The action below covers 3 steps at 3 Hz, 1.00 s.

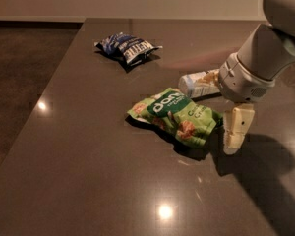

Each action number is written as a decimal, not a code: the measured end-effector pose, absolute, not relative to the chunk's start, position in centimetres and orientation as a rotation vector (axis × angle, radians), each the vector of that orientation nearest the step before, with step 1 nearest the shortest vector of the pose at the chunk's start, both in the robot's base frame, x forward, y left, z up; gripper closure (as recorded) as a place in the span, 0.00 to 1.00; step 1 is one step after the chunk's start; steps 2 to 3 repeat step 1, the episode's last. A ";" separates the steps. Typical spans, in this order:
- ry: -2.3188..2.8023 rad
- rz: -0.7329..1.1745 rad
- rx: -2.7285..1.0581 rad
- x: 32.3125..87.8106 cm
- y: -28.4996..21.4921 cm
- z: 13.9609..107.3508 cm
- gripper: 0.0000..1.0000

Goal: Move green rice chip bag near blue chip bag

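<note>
While downturned, end effector (230,140) beside pouch (179,114).

White rounded arm (270,53), seemingly cream blocky gripper (233,132) at the right.

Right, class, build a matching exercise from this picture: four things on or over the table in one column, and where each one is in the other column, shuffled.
Things
1. green rice chip bag
2. blue chip bag
3. bottle
4. pincer

Places
A. alone on the far part of the table
B. lying on its side just behind the green bag
C. lying near the middle of the table
D. hanging down beside the green bag, on the robot arm's side

Pairs: 1-C, 2-A, 3-B, 4-D
</note>
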<state>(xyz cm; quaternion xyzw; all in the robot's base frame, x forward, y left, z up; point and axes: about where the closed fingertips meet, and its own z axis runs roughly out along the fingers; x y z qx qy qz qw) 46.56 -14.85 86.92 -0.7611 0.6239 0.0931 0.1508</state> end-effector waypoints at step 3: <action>1.792 0.267 -2.186 46.6 -14.9 86.9 0.00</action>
